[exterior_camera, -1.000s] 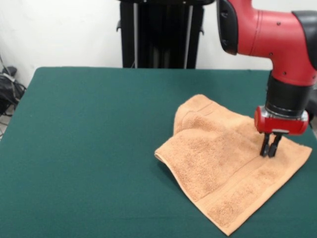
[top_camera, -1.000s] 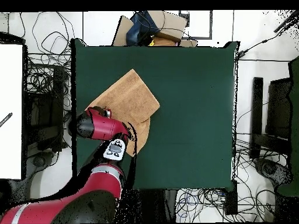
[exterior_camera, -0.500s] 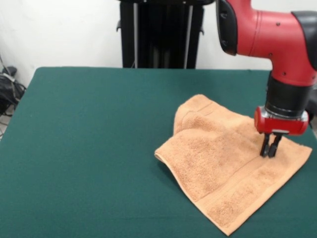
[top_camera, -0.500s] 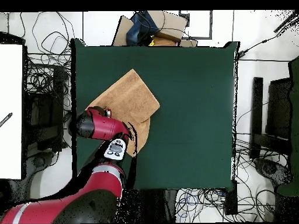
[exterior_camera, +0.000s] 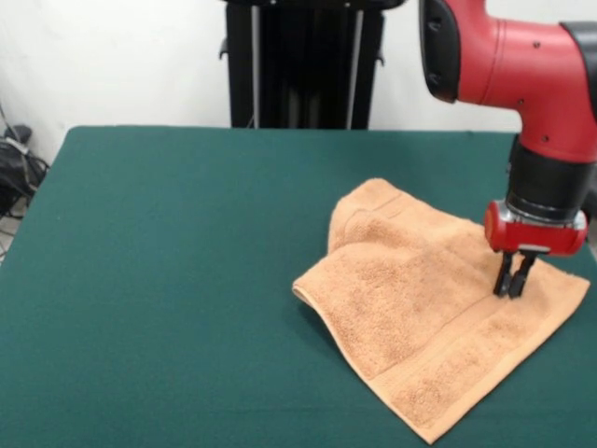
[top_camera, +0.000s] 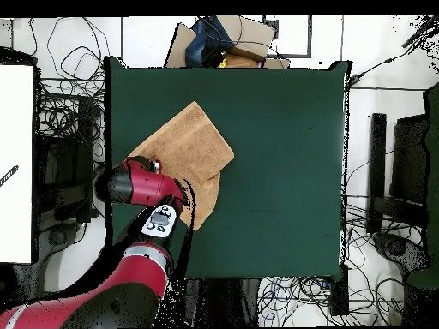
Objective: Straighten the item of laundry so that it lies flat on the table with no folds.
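On the table (exterior_camera: 168,280), the towel (exterior_camera: 420,308) sits at the front view's right side, its right corner close to the table edge and its near corner close to the bottom edge. Wide bare green felt to the left of it and behind it. Towel is orange-tan terry, lying as a diamond, not flat: the far-left part is doubled over, a folded flap with a raised rounded lip along its left edge. Woven band shows along the near-right edge. Gripper (exterior_camera: 512,291) comes straight down onto the towel's right part, fingers nearly together, tips at the cloth; can't tell if they pinch any. Overhead, the arm hides most of the gripper, but the towel (top_camera: 190,147) shows near the table's (top_camera: 283,171) left edge.
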Controlling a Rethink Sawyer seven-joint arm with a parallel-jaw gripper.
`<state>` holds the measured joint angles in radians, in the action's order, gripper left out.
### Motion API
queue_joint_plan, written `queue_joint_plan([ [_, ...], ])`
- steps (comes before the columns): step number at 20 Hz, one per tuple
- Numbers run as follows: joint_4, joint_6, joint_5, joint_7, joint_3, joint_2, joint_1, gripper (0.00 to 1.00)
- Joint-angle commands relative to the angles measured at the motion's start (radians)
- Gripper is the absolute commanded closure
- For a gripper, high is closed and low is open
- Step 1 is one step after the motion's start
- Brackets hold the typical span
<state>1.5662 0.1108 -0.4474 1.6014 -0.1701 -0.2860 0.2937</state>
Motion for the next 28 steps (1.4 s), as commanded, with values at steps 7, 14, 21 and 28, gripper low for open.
queue_joint_plan([
  [7,-0.067,0.083,-0.096,0.25,0.101,0.157,0.055,1.0],
  [14,-0.019,0.03,-0.069,0.229,0.137,0.142,0.018,1.0],
  [21,-0.032,0.059,-0.086,0.241,0.127,0.14,0.032,1.0],
  [28,-0.072,0.097,-0.129,0.275,0.095,0.154,0.075,1.0],
])
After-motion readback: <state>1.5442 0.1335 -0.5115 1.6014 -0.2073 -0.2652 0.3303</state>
